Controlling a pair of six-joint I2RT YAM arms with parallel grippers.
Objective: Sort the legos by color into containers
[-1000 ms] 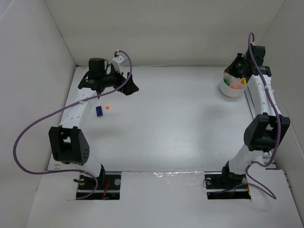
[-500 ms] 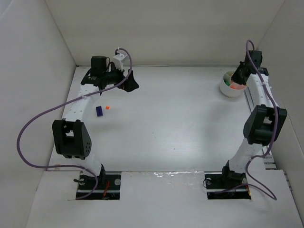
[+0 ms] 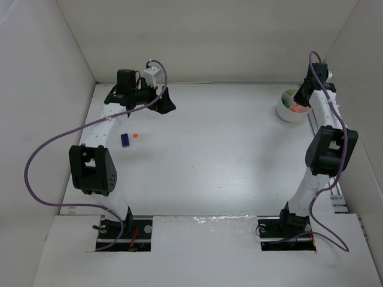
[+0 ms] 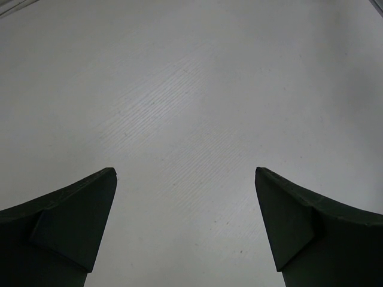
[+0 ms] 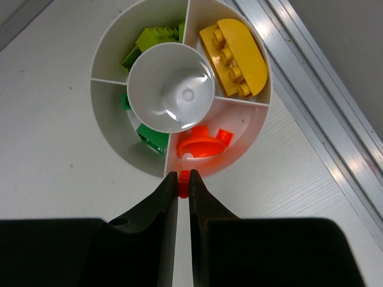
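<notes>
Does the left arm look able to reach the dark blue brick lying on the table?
Probably yes. The left gripper is open and empty, and the dark blue brick lies uncovered on the table near that arm; only a small orange brick sits beside it.

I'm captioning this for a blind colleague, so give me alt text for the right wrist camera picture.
The right gripper pinches a tiny orange lego at the near rim of a round white cup. Its wedge compartments hold lime green bricks, a yellow piece, an orange piece and dark green bricks.
</notes>
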